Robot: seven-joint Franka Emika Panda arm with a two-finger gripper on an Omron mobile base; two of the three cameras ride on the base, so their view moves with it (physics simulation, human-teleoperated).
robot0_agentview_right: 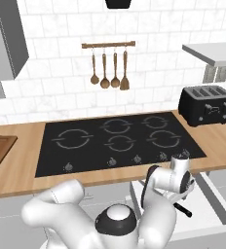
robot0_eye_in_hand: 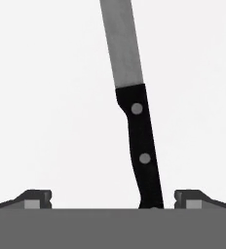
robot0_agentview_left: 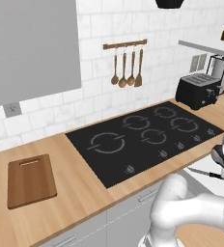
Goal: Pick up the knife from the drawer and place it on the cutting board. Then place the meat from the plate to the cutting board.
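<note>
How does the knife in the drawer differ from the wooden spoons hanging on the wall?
The knife lies flat on the white floor of the drawer; the wooden spoons hang upright from a rail on the tiled wall. The knife is steel-bladed with a black riveted handle; the spoons are brown wood throughout. The knife is a single piece; the spoons are a row of four. Both are long, slim kitchen tools.

The cutting board [robot0_agentview_left: 31, 180] lies on the counter [robot0_agentview_left: 80, 193] left of the cooktop [robot0_agentview_left: 145, 137]. The toaster [robot0_agentview_left: 198, 90] stands right of it. The knife [robot0_eye_in_hand: 134, 107] lies in the drawer [robot0_agentview_right: 210, 214] below the counter's front edge.
</note>
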